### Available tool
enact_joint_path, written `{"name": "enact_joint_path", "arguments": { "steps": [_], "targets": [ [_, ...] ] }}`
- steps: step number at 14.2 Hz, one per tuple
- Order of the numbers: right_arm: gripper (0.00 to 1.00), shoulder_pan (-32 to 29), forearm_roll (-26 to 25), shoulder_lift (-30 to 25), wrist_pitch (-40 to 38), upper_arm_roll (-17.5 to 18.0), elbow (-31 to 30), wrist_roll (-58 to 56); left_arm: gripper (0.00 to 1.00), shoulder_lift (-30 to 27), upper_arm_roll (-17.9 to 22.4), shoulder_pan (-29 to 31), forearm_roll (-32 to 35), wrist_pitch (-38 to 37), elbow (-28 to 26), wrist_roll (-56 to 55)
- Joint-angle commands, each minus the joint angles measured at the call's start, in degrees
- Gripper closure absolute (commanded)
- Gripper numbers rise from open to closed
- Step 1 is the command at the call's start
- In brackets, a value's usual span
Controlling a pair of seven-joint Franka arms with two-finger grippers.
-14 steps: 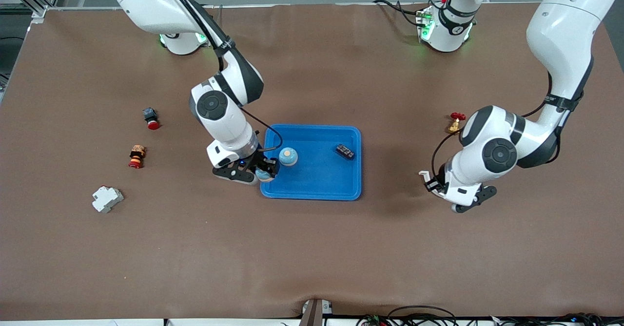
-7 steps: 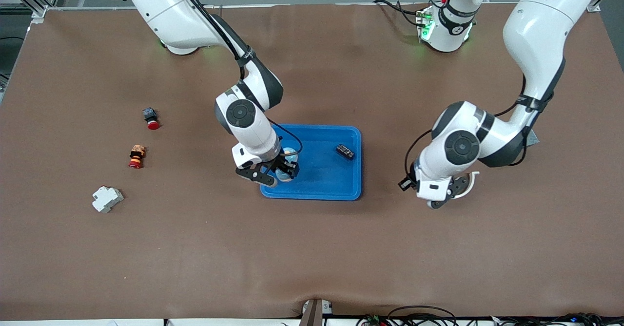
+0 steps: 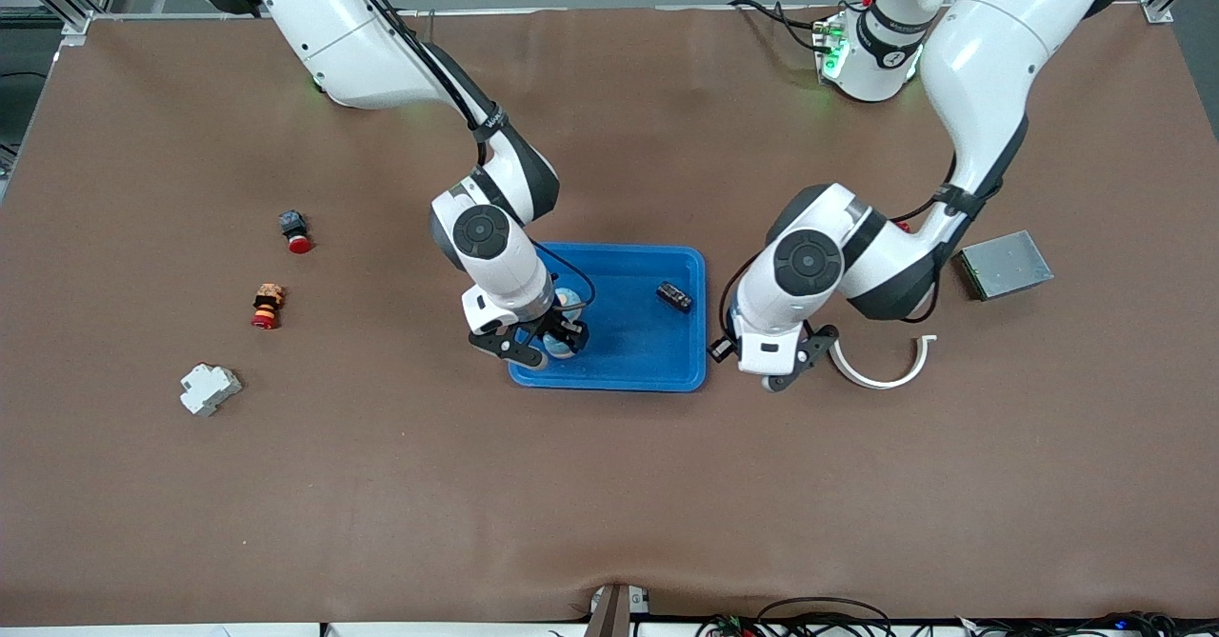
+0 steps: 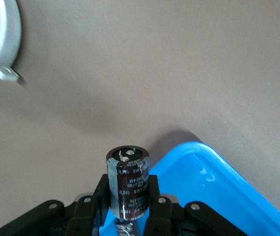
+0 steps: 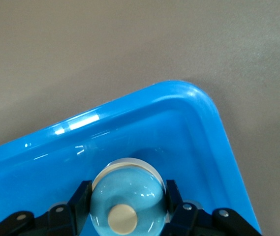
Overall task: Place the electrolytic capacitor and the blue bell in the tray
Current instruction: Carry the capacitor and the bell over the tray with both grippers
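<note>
A: Right gripper (image 5: 127, 216) pinches the blue bell (image 5: 126, 201) over the tray (image 3: 667, 375)'s corner nearest its arm's end; smooth dome, probably slippery.

B: Left gripper (image 4: 130, 209) clamps the electrolytic capacitor (image 4: 128, 179) by its rigid sides, just outside the tray.

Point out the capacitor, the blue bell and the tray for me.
capacitor (image 4: 128, 184): left wrist view, on its dark printed side, between the left end effector's fingers.
bell (image 5: 125, 205): right wrist view, on its pale blue dome, in the right end effector.
tray (image 3: 629, 383): front view, on the rim nearest the camera.
</note>
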Motion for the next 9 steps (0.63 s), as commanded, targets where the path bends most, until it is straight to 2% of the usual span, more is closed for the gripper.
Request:
{"name": "enact_joint_path", "arguments": {
  "steps": [1,5,9],
  "targets": [
    [1.00,0.59,-2.03,1.80,0.08,-1.30,1.94,1.17,0.99,2.47,3.89,-5.81,-0.32,-1.03,4.26,-2.64],
    [1.00,0.50,-2.74,3.29,1.74,-1.75,2.20,1.08,0.99,4.14,8.73,-12.24,-0.49,-0.51,5.58,-5.54],
    [1.00,0.68,-2.65,4.52,2.01,-1.93,3.35,1.25,0.99,5.37,8.91,-13.65,-0.58,1.68,6.90,-6.77]
  ]
}}
